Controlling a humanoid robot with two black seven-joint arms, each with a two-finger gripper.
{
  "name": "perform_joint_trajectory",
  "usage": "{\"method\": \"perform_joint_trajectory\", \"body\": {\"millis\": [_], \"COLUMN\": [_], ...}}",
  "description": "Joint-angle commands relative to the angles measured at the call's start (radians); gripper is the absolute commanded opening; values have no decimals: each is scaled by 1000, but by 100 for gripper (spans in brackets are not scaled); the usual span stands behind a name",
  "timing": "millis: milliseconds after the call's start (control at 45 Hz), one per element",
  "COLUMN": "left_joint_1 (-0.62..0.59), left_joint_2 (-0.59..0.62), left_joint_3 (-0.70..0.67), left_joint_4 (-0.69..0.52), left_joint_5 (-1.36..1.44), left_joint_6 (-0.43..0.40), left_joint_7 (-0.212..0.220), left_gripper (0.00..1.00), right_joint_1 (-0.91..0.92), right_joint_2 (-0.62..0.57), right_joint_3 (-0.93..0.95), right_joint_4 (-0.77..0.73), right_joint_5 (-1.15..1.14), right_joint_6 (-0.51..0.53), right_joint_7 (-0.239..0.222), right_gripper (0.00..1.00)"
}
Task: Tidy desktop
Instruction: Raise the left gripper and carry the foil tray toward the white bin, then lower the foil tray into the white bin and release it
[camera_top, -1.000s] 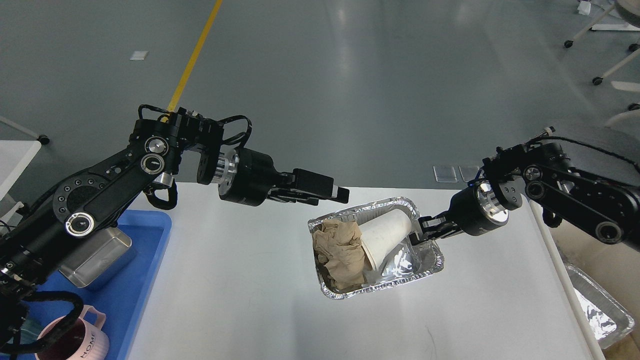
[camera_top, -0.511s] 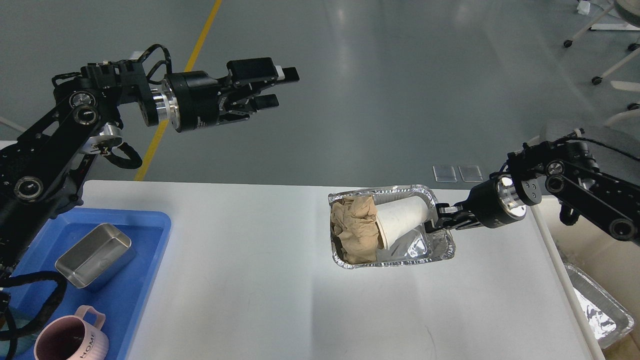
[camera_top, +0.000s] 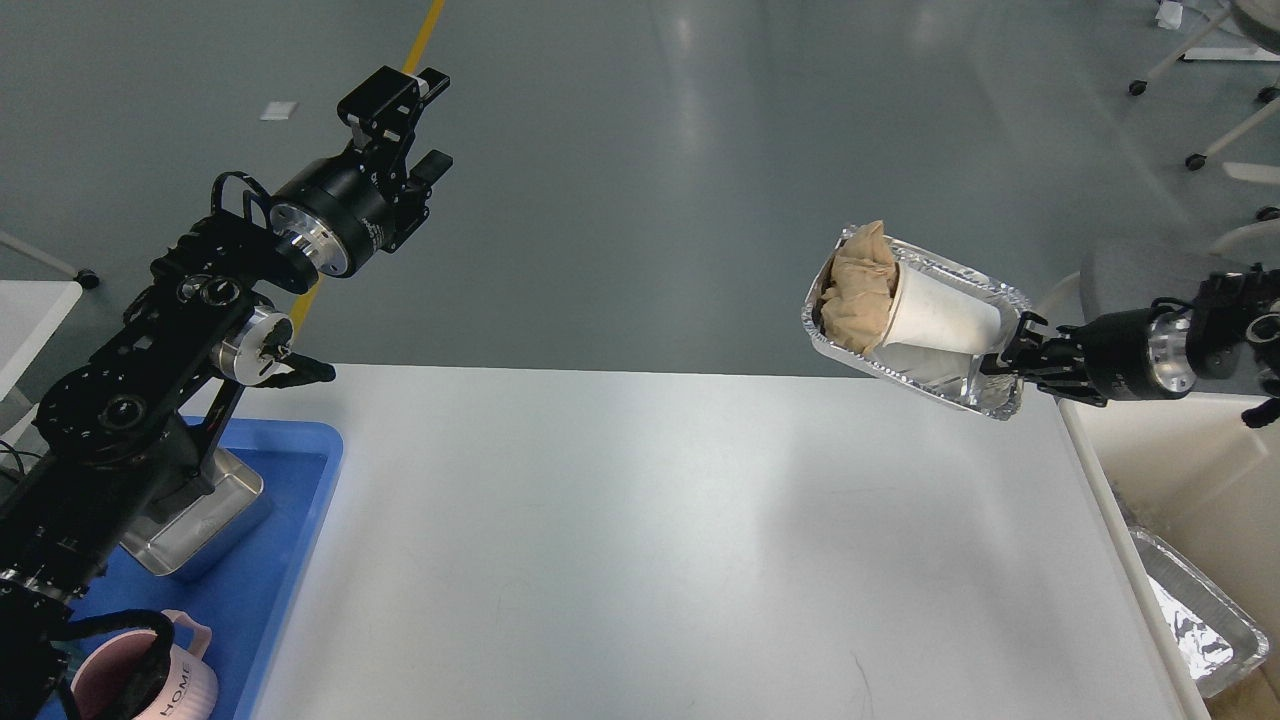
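Your right gripper (camera_top: 1012, 345): clamped on the near-right end of the foil tray (camera_top: 985, 395), holding it in the air above the far right corner of the desktop (camera_top: 640, 540), tilted with its open side facing you. Tray contents: a white paper cup (camera_top: 940, 318) lying on its side, mouth toward a wad of crumpled brown paper (camera_top: 858, 290) packed into the tray's far end; cup and paper touch. Your left gripper (camera_top: 405, 120): raised high over the floor beyond the desktop's far left edge, pointing up and away, fingers parted with a clear gap, holding nothing. Desktop: white, with rounded corners, filling the lower middle of your view, lying between the two arms. Blue tray (camera_top: 290, 560): on the desktop's left end, partly hidden by your left arm. In the blue tray: a steel tin (camera_top: 215, 525), rectangular, and a pink mug (camera_top: 190, 675) lettered HOME at the near corner, apart from the tin. Cream bin (camera_top: 1170, 470): just beside the desktop's right edge, below your right arm. Second foil tray (camera_top: 1205, 625): low on the right, inside the bin, empty side up.
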Motion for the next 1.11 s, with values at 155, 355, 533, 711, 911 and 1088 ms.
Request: {"method": "perform_joint_trajectory", "body": {"millis": [155,355,533,711,911,1088], "left_joint_1": [10,10,12,24,41,56], "left_joint_2": [-24,-26,-26,-26,-23,-21], "left_joint_3": [-51,-51,-51,-55,-65,-66], "left_joint_4": [79,106,112,113,113,113], "left_joint_5": [-53,-119,-171,-194,-206,-209], "left_joint_6": [22,58,84,104,107,118], "left_joint_7": [-76,-76,-85,-90,-102,-105], "left_gripper": [89,90,91,92,92,92], "right_joint_1": [-80,-202,-248,-323,-399,-447], "right_joint_2": [-76,-123,-128,-116,-96,-93], "right_joint_3": [8,16,8,-4,-3,-4], "right_joint_4": [-182,-225,-354,-488,-518,-517], "right_joint_5": [117,183,272,406,488,571], "right_joint_6": [-143,-241,-289,-336,-386,-381], "right_joint_7": [-28,-43,-46,-46,-63,-66], "right_gripper": [0,0,0,0,0,0]}}
